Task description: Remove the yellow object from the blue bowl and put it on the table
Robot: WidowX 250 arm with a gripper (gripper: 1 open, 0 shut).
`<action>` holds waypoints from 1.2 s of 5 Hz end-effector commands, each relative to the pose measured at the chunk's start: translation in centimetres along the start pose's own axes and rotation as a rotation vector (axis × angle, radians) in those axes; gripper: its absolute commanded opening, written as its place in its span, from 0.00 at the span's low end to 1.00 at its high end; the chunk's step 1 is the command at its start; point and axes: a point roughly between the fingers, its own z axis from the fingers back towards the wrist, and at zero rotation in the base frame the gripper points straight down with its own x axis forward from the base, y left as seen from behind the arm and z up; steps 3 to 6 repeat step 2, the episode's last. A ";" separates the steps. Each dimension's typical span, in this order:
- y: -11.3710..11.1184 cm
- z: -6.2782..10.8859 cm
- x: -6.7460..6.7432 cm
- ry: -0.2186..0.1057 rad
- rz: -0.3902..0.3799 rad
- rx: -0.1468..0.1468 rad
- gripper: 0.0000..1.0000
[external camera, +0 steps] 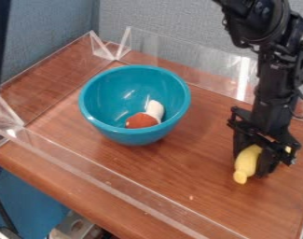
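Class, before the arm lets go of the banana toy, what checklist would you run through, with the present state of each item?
1. Banana toy out of the blue bowl: ok.
2. Toy low over the table, right of the bowl: ok.
3. Toy actually resting on the wood: cannot tell.
4. Gripper jaws around the toy's upper end: ok.
5. Red ball and white piece lie in the bowl: ok.

Black arm enters from top right, reaching down nearly vertical at the right side. Gripper (pixel 252 157) points almost straight down, low at the surface, its jaws closed around the yellow object (pixel 246 166).
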 end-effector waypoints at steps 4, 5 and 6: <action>-0.6 -1.3 -3.5 0.099 -0.056 -0.009 0.00; -0.6 -1.3 -3.5 0.099 -0.056 -0.009 0.00; -0.6 -1.3 -3.5 0.099 -0.056 -0.009 0.00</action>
